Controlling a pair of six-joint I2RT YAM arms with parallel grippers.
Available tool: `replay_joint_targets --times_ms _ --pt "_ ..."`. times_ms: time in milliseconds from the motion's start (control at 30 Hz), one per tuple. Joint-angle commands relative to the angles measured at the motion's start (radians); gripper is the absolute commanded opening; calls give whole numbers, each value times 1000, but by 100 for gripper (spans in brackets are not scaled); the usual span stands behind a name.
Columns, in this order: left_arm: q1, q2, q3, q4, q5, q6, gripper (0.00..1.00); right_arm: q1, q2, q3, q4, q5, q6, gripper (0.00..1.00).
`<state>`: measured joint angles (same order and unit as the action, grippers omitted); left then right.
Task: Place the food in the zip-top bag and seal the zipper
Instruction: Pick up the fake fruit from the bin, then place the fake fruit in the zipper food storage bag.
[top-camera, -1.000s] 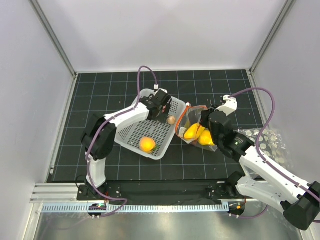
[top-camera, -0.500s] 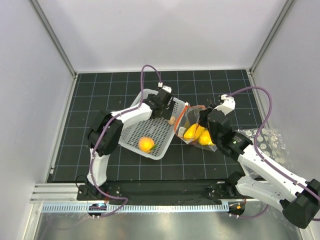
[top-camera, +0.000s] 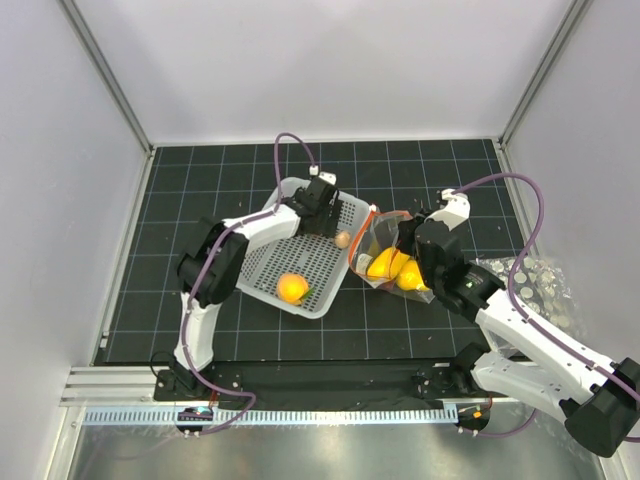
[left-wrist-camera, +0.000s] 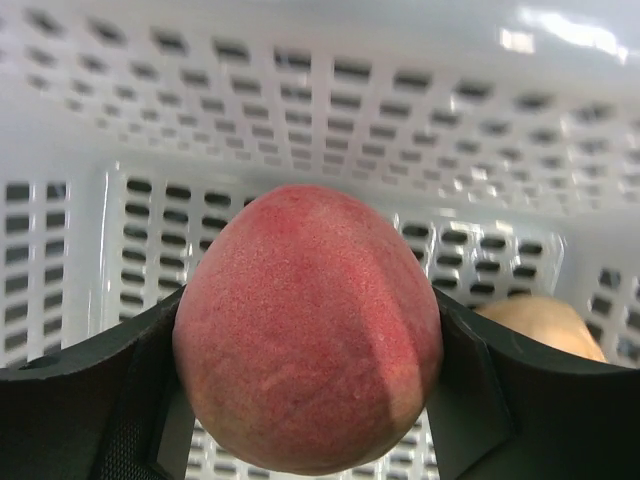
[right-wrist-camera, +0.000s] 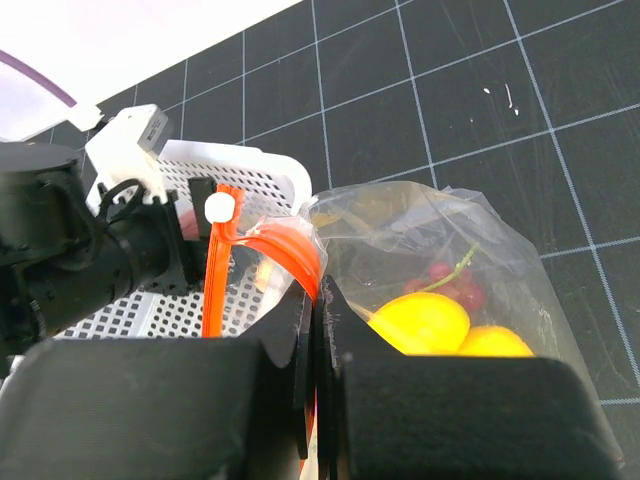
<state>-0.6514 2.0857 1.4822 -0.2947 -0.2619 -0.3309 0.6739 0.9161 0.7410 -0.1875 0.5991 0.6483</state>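
Observation:
My left gripper (top-camera: 322, 208) is shut on the pink-red peach (left-wrist-camera: 310, 325) inside the white perforated basket (top-camera: 262, 262). A small peach-coloured ball (top-camera: 343, 239) lies in the basket beside it, and shows in the left wrist view (left-wrist-camera: 545, 322). An orange fruit (top-camera: 293, 288) lies at the basket's near end. My right gripper (right-wrist-camera: 318, 300) is shut on the mouth of the clear zip-top bag (right-wrist-camera: 440, 235), pinching its red-orange zipper strip (right-wrist-camera: 290, 250), which stands open. Yellow fruit (right-wrist-camera: 420, 320) and dark red grapes (right-wrist-camera: 455, 285) are inside the bag (top-camera: 395, 255).
A clear plastic sheet with white dots (top-camera: 535, 280) lies at the right edge of the black gridded mat (top-camera: 210, 180). White walls enclose the mat on three sides. The bag lies just right of the basket's right rim.
My left gripper has shifted slightly toward the basket's far right corner and closed on the peach. The right arm and the bag have stayed put.

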Motion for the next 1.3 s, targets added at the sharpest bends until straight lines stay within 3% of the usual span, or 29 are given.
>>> replay_joint_targets --times_ms 0,267,533,667,833,1000,1200,1233,1267 --pt "-1 -146 -37 29 41 -28 60 -2 -3 -3 52 -2 -12 4" --pt "-28 -413 -200 83 17 -76 53 -4 -2 1 49 -9 -12 5" --pt "-226 -598 -302 186 -19 6 53 -2 1 1 52 -19 -13 5" --pt "-266 -659 -358 278 62 4 54 -2 -2 4 53 -28 -13 5" --pt "-301 -613 -336 290 157 10 54 -2 -31 -11 72 -45 -6 4" --pt "-375 -500 -260 284 112 84 56 -2 -72 -52 128 -85 17 4" --pt "-386 -437 -191 246 115 99 59 -2 -121 -97 181 -136 40 4" --pt "-386 -428 -178 246 127 92 61 -4 -129 -98 181 -130 45 5" --pt "-386 -421 -172 243 139 86 69 -2 -134 -100 183 -124 47 4"
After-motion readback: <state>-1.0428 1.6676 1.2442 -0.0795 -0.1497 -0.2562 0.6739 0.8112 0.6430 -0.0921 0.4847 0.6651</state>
